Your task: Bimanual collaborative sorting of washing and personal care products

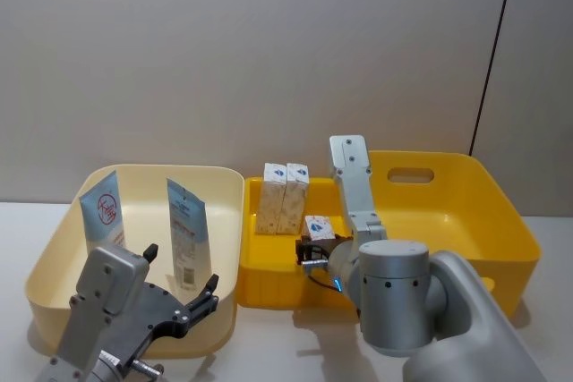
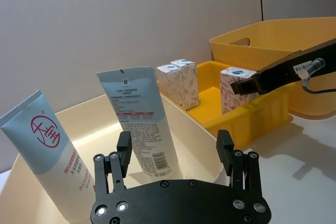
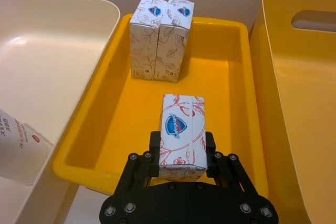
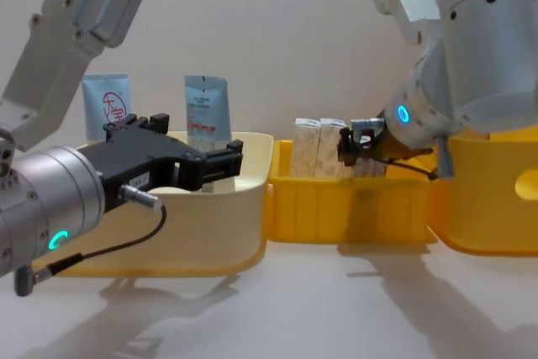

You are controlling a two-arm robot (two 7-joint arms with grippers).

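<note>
Two light-blue-and-white tubes stand in the cream bin [image 1: 54, 248]: one with a red circle mark [image 1: 106, 212] [image 2: 47, 150] and one showing its printed back [image 1: 188, 230] [image 2: 139, 119]. My left gripper [image 1: 179, 273] [image 2: 174, 153] [image 4: 197, 145] hangs open at the bin's near side, just short of the second tube, holding nothing. Two cream cartons [image 1: 285, 196] [image 3: 160, 38] stand side by side at the back of the small yellow tray [image 1: 269, 285]. My right gripper [image 1: 313, 252] [image 3: 182, 142] is shut on a third carton [image 1: 320, 225] [image 3: 182, 129], upright over the tray's front part.
A large yellow bin [image 1: 474, 212] [image 3: 294, 103] with a handle cutout stands right of the small tray, touching it. The cream bin borders the tray on its left. A plain wall rises behind the table [image 4: 336, 308].
</note>
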